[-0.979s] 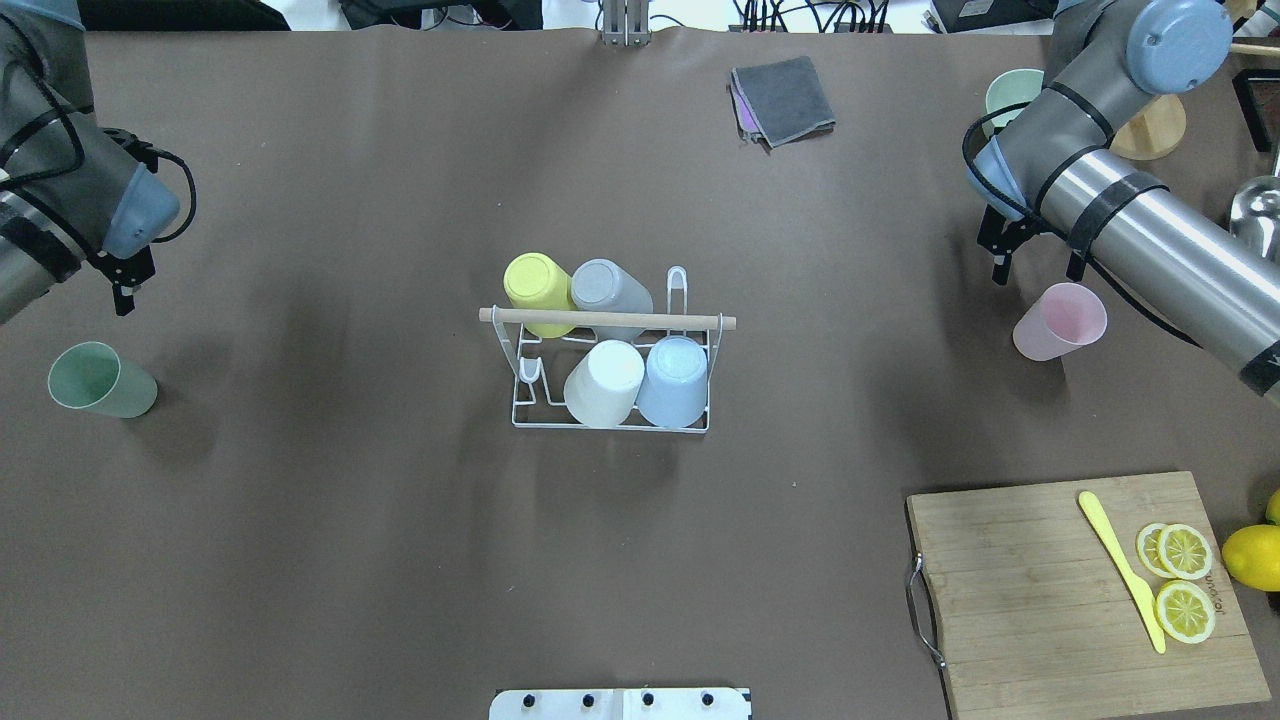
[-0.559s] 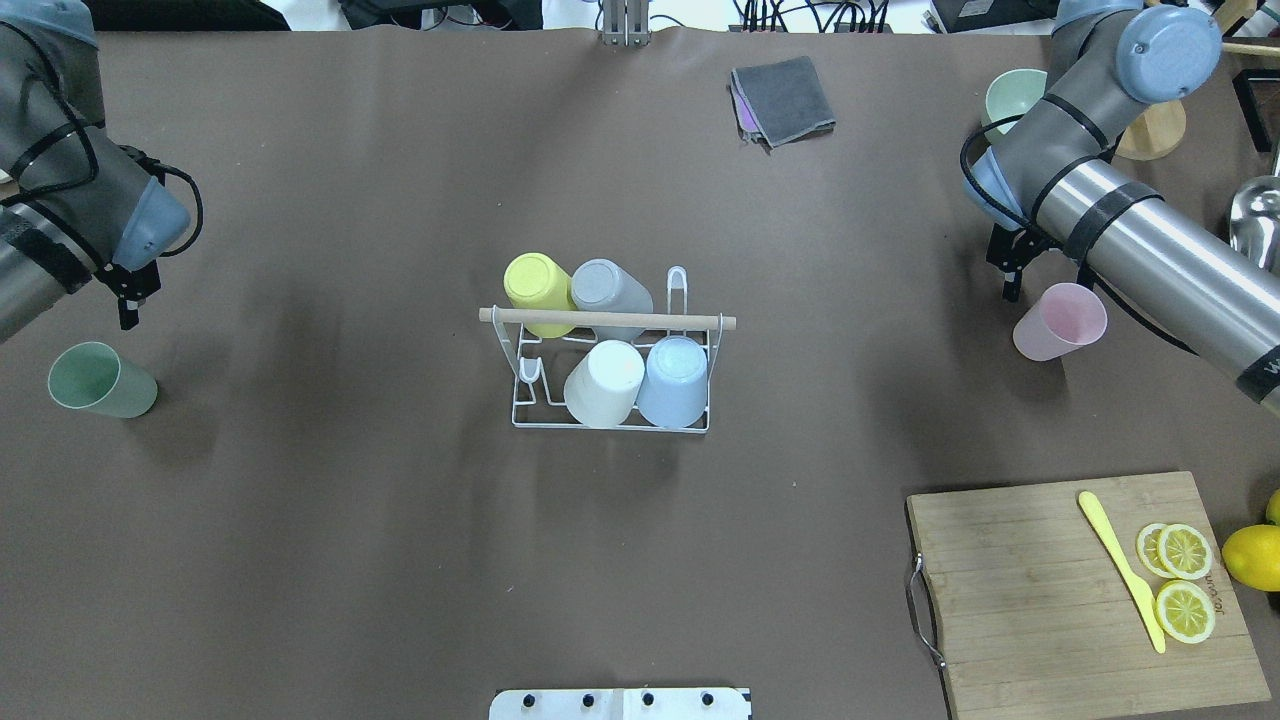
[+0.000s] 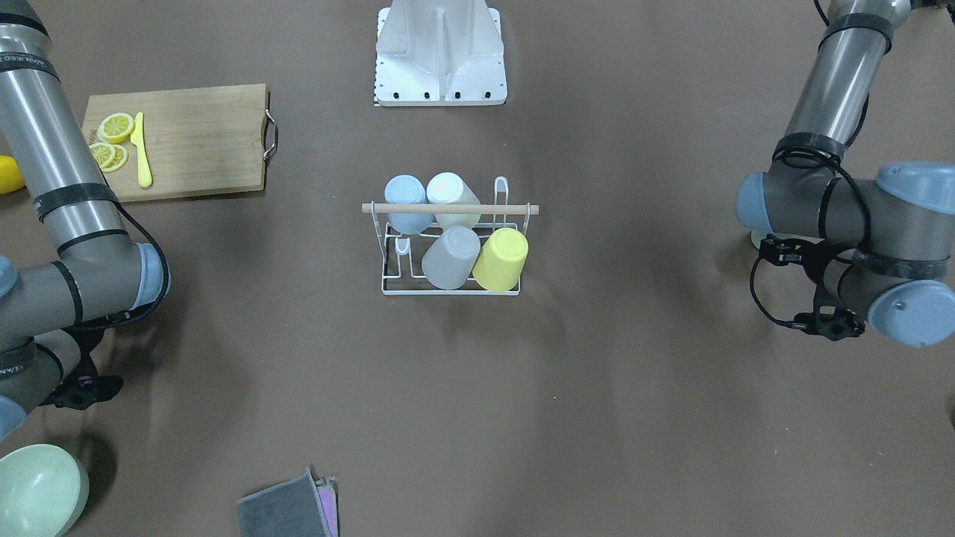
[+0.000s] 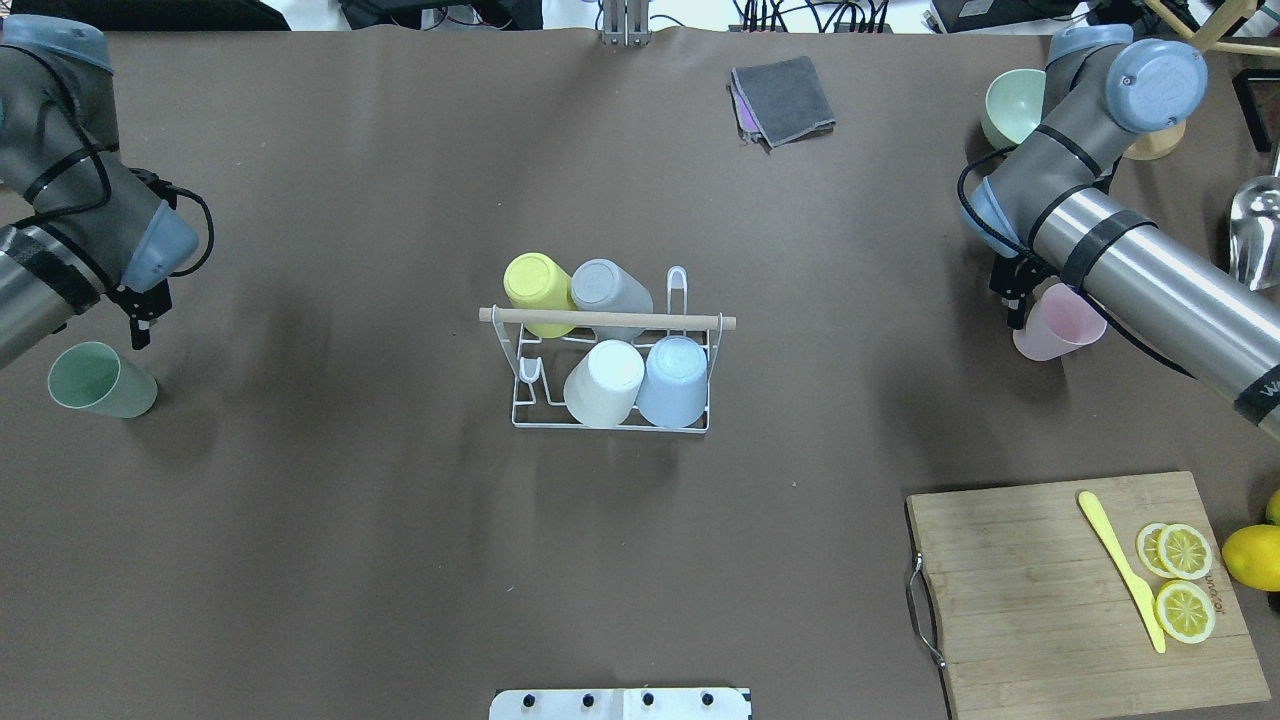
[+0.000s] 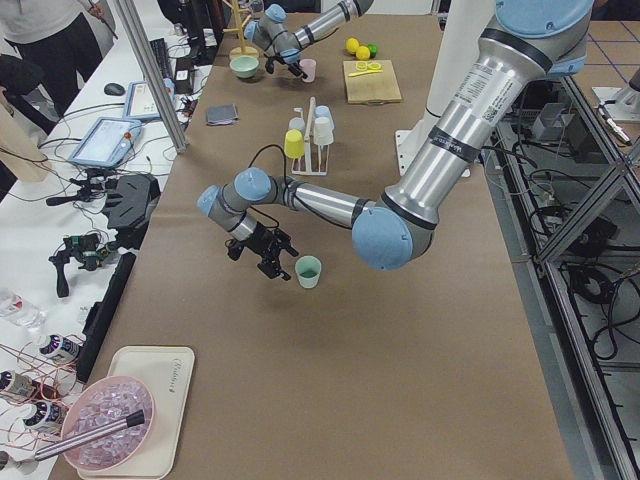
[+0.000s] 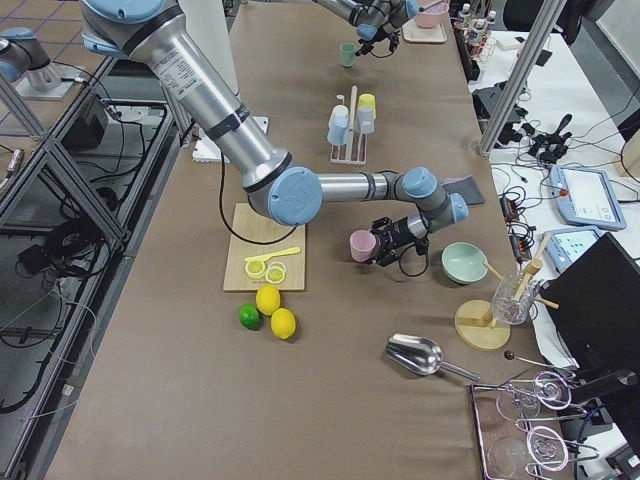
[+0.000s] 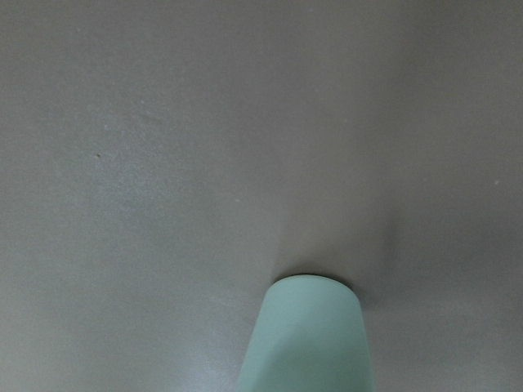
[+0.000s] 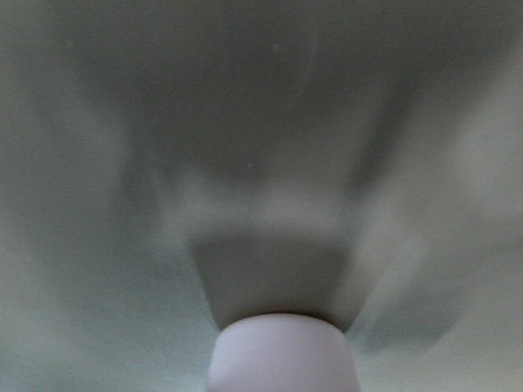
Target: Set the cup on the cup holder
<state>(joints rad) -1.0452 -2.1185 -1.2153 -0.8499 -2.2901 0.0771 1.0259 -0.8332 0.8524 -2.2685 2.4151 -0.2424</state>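
The white wire cup holder point(image 4: 612, 420) with its wooden rod handle point(image 4: 607, 319) stands mid-table and carries yellow, grey, white and blue cups upside down; it also shows in the front view point(image 3: 450, 287). A green cup point(image 4: 100, 380) stands upright at the left, low in the left wrist view point(image 7: 306, 335). My left gripper point(image 4: 140, 335) is open, just above and beside it. A pink cup point(image 4: 1058, 322) stands at the right, low in the right wrist view point(image 8: 282, 351). My right gripper point(image 4: 1022, 305) is open, at the cup's far side; one finger is hidden behind the arm.
A wooden cutting board point(image 4: 1040, 600) with lemon slices and a yellow knife lies front right, a lemon point(image 4: 1252, 557) beside it. A green bowl point(image 4: 1012, 105), a grey cloth point(image 4: 783, 100) and a metal scoop point(image 4: 1255, 215) lie at the far side.
Both grippers have moved closer to their cups: the left toward the green cup, the right up against the pink cup. The cups and the holder have not moved.
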